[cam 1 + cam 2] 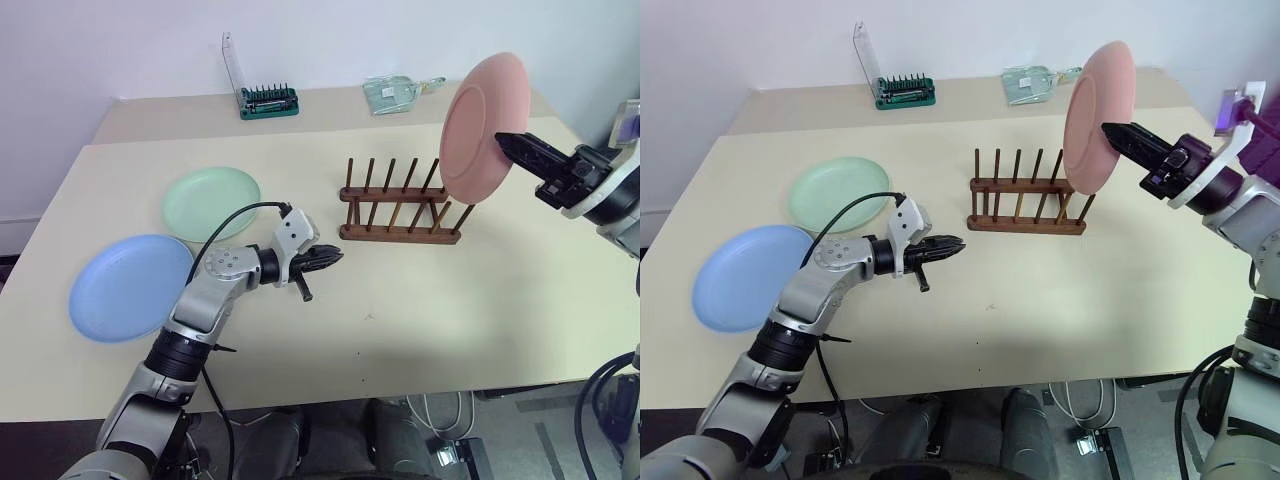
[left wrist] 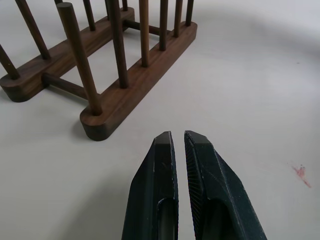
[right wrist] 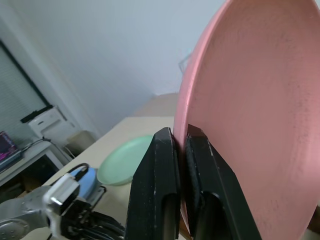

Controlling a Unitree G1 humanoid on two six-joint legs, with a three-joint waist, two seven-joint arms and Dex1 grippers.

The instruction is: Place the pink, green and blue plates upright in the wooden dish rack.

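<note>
My right gripper [image 1: 503, 141] pinches the rim of the pink plate [image 1: 480, 125] between closed fingers and holds it on edge in the air, above the right end of the wooden dish rack [image 1: 400, 215]. I judge it is carried upright like this so its lower edge can drop between two pegs. My left gripper [image 1: 335, 258] hangs low over the table [image 1: 450, 310], fingers closed on nothing, just left of the rack's near-left corner and clear of the descent.

The green plate [image 1: 211, 203] lies flat at far left. The blue plate [image 1: 130, 286] lies flat nearer me, its rim close beside the green one; both wait to be stood in the rack.

All three plates are round, shallow and matte, with low raised rims that give my fingers an edge to nip. The rack is dark brown wood: two parallel rails joined by crossbars, each with a row of thin round pegs, all slots empty. Along the far edge of the table sit a green bit holder [image 1: 268, 101] and a clear packet [image 1: 398, 93].
</note>
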